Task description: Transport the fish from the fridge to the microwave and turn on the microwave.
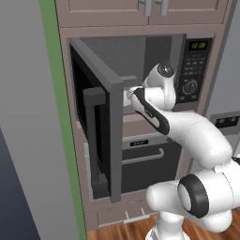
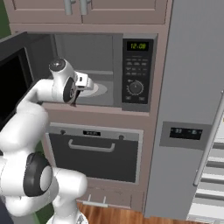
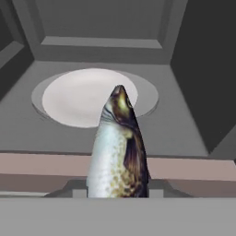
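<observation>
Now the gripper [image 3: 117, 196] clamps a slender speckled silver fish [image 3: 117, 156] before the microwave's [image 2: 98, 70] round white plate [image 3: 87, 97].

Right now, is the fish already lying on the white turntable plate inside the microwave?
No: the fish is held in the hand, at the microwave opening, short of the plate.

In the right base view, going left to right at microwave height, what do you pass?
Open microwave door → gripper at the microwave's mouth → white turntable plate inside → control panel with green digits and round knob → grey fridge.
</observation>
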You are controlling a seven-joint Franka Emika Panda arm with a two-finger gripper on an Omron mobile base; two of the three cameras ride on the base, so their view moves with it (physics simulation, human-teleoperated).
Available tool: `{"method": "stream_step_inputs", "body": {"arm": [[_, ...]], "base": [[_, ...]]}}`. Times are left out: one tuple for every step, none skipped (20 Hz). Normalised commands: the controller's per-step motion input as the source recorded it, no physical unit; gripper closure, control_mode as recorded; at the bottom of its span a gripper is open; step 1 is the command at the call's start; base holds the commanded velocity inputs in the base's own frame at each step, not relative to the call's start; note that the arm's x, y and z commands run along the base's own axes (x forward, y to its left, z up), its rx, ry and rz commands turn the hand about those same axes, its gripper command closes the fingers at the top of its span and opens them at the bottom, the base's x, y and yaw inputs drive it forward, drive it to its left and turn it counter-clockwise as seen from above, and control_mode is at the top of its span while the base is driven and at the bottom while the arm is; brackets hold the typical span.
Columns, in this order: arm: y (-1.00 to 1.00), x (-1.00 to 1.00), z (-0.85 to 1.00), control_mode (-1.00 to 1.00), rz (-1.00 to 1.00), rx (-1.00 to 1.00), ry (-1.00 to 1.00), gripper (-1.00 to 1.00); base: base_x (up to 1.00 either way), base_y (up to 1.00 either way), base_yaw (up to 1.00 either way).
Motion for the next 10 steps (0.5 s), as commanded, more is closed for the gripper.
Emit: {"method": "stream_step_inputs", "body": {"arm": [[0.10, 0.54, -0.21, -1.00, 0.00, 0.00, 0.02, 1.00], [0.11, 0.56, -0.21, -1.00, 0.00, 0.00, 0.02, 1.00], [0.11, 0.54, -0.19, -1.00, 0.00, 0.00, 0.02, 1.00], [0.11, 0.54, -0.19, -1.00, 0.00, 0.00, 0.02, 1.00], [0.12, 0.52, -0.16, -1.00, 0.00, 0.00, 0.01, 1.00], [0.11, 0.54, -0.13, -1.00, 0.00, 0.00, 0.02, 1.00], [0.12, 0.55, -0.13, -1.00, 0.00, 0.00, 0.03, 1.00], [0.11, 0.54, -0.13, -1.00, 0.00, 0.00, 0.01, 1.00], [0.10, 0.52, -0.13, -1.00, 0.00, 0.00, 0.01, 1.00], [0.10, 0.49, -0.13, -1.00, 0.00, 0.00, 0.00, 1.00]], "base": [[0.00, 0.00, 0.00], [0.00, 0.00, 0.00], [0.00, 0.00, 0.00], [0.00, 0.00, 0.00], [0.00, 0.00, 0.00], [0.00, 0.00, 0.00], [0.00, 0.00, 0.00], [0.00, 0.00, 0.00], [0.00, 0.00, 0.00], [0.00, 0.00, 0.00]]}}
